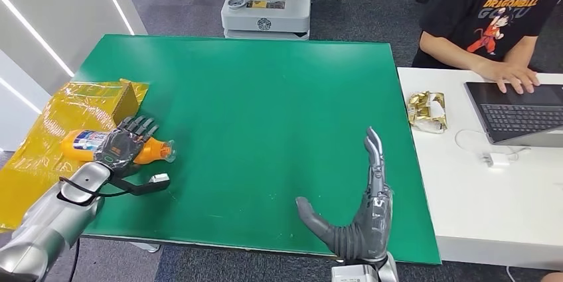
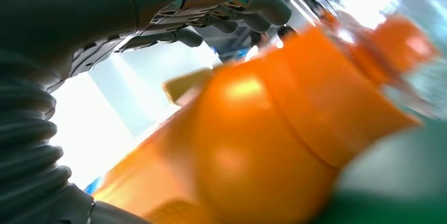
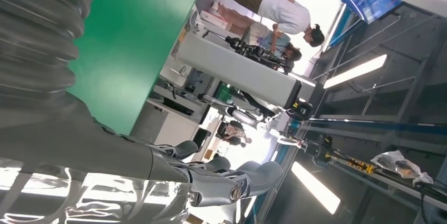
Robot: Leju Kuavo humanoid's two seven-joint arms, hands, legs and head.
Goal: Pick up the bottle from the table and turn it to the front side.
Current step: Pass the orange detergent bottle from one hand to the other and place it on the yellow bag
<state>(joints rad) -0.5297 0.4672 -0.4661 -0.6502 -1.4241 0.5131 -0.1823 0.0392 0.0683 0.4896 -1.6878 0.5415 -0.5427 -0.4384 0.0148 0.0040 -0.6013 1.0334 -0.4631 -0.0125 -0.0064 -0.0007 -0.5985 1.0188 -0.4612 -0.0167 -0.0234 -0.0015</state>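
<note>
Green desk, wide. White desk alongside; person there, shirt reading "DRAGONBALL". Yellow wrapping at the green desk's left edge. Right hand upright, fingers spread, empty. Left hand lies over the bottle; it does not grip. Bottle on its side, orange, likely smooth and slippery plastic; best held mid-body. Label unreadable.
</note>
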